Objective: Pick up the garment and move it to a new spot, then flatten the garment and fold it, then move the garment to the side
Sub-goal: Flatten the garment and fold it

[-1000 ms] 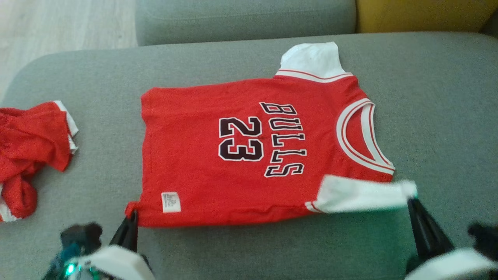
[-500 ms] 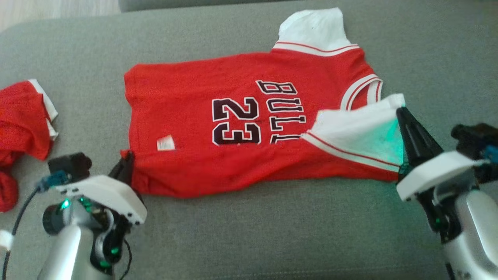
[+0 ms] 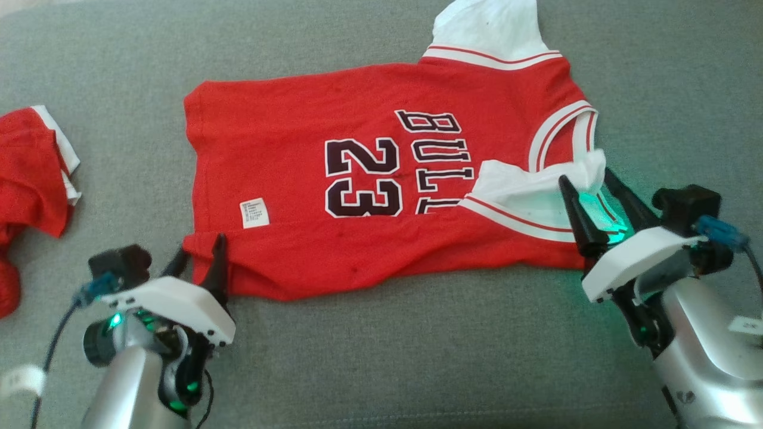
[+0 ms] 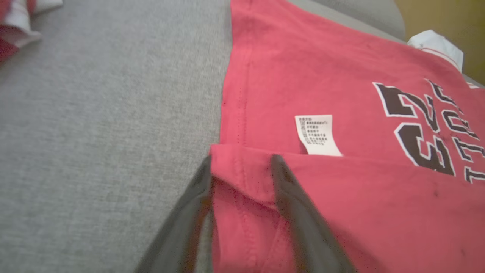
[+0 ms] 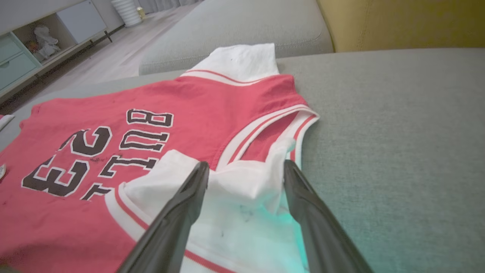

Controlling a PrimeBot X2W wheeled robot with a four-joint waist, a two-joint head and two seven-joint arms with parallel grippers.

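Note:
The garment [image 3: 286, 149], a red jersey with black lettering and white sleeves, lies flat on the grey sofa cushion [image 3: 387, 357]. Its near edge is folded over onto the front. My left gripper [image 3: 199, 250] is open at the folded hem corner. In the left wrist view the red garment [image 4: 303, 76] has that corner lying loose between the spread fingers of the left gripper [image 4: 240, 163]. My right gripper [image 3: 585, 177] is open at the near white sleeve, which is folded over by the collar. In the right wrist view the right gripper [image 5: 245, 165] straddles the garment's [image 5: 212, 98] white sleeve.
A second red garment with white trim [image 3: 30, 173] lies crumpled at the cushion's left edge. A yellow cushion [image 5: 398, 22] and another grey cushion [image 5: 235, 34] stand behind. A low cabinet [image 5: 38, 38] and wooden floor lie beyond the sofa.
Both grippers carried the near edge and sleeve over onto the jersey, then opened and let go. The head camera has tilted down, shifting the whole picture.

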